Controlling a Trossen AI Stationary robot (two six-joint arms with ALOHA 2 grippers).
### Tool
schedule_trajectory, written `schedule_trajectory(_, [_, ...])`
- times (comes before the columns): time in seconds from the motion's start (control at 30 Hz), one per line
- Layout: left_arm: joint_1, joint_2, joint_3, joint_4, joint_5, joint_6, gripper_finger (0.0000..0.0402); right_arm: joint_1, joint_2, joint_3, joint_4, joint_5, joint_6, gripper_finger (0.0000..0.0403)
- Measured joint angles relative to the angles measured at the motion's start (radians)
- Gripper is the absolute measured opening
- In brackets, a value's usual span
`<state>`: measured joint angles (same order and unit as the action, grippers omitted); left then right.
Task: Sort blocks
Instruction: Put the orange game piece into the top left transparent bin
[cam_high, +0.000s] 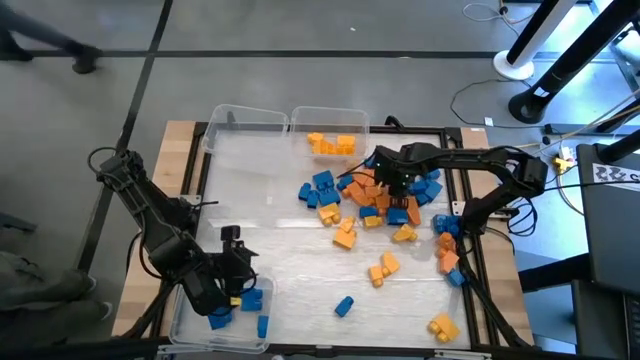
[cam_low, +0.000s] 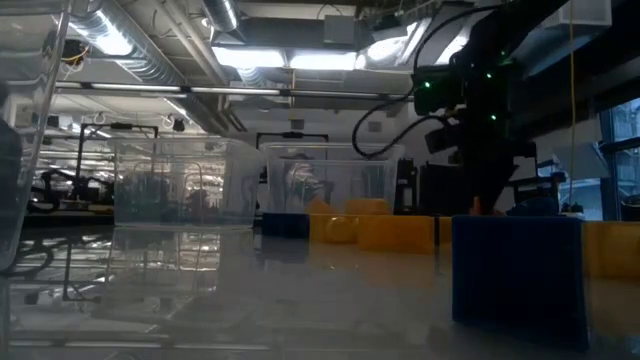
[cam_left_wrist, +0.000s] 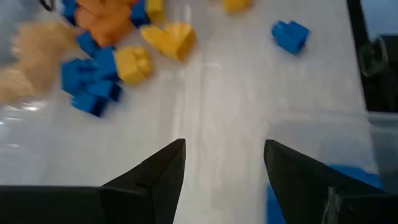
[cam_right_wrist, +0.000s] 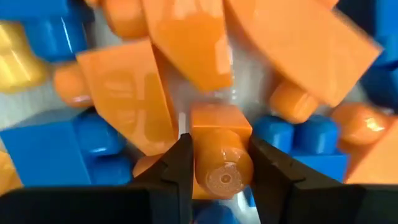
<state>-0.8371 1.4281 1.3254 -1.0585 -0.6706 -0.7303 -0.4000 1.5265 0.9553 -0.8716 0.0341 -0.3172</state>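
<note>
Blue, orange and yellow blocks lie in a heap (cam_high: 385, 195) at the table's middle right, with more scattered toward the near right (cam_high: 383, 268). My right gripper (cam_high: 397, 190) stands over the heap, pointing down, shut on a small orange block (cam_right_wrist: 221, 155). My left gripper (cam_high: 238, 262) hangs open at the near left, above the far rim of a clear bin (cam_high: 190, 318) that holds blue blocks (cam_high: 250, 300). Nothing is between its fingers (cam_left_wrist: 224, 165). My right gripper pinches the small orange block by two opposite sides (cam_right_wrist: 202, 149) between its two fingers, coming from above and pointing down. A round stud on the block faces up at the wrist camera. Other orange and blue blocks lie close around it; whether it is lifted clear I cannot tell.
Two clear bins stand at the far edge: one with nothing visible in it (cam_high: 245, 125), the other (cam_high: 350, 118) holding yellow blocks (cam_high: 332, 144). A lone blue block (cam_high: 344, 306) lies near the front. Bare table spreads between the two arms (cam_high: 290, 250). A black frame borders the table (cam_high: 478, 260).
</note>
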Motion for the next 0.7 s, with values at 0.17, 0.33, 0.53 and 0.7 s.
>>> schedule_trajectory(0.17, [0.001,0.001,0.000,0.000,-0.055,-0.001,0.0208,0.001,-0.002,0.081,-0.037,-0.002,-0.004,0.0119])
schedule_trajectory(0.33, [0.020,0.028,-0.001,0.000,-0.114,-0.014,0.0208,0.001,-0.002,0.171,-0.053,-0.034,-0.030,0.0119])
schedule_trajectory(0.53, [0.066,0.085,-0.001,0.000,-0.175,0.000,0.0208,0.001,-0.003,0.281,-0.059,-0.063,-0.060,0.0119])
schedule_trajectory(0.7, [0.099,0.133,-0.001,0.024,-0.284,-0.011,0.0208,0.001,-0.003,0.366,-0.057,-0.087,-0.106,0.0120])
